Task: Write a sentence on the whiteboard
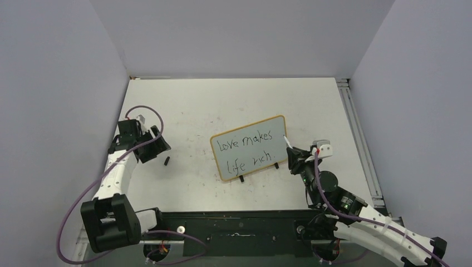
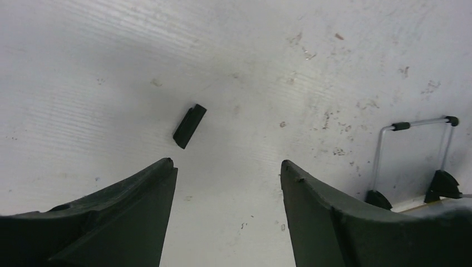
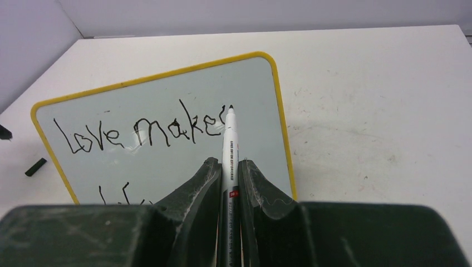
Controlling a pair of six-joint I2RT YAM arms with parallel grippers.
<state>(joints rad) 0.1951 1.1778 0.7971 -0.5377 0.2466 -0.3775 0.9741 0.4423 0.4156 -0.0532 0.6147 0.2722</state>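
My right pincer (image 3: 229,164) is clenched on a marker (image 3: 230,136): a slim white barrel with a rounded nose and a small black tip, pinched between two dark, rough-surfaced fingers (image 3: 197,183). There is fine print running down the barrel and a red patch lower down (too small for me to read).

Straight ahead of the pincer stands the whiteboard (image 3: 167,89), tilted back, with a smooth pale grey face and a rounded yellow frame. The marker tip sits at the far end of the top line, and I cannot tell whether it touches the surface. The sentence (image 3: 139,133) runs in thin black strokes. From the wrist I read "Love make", with the last letter half behind the barrel and only the tops of the second line showing. From above, the whole thing reads "Love makes" over "life rich".

Over on the other side, my left pincer (image 2: 227,169) is released, its matte black fingers spread wide above the table (image 2: 111,67), which is white, faintly ribbed and speckled with dark smudges. Just ahead of the left finger lies a short black cap (image 2: 189,126), blocky and flat on its side. Off to the pincer's right, a bent wire stand (image 2: 414,123) and two black wedge feet (image 2: 443,185) show.
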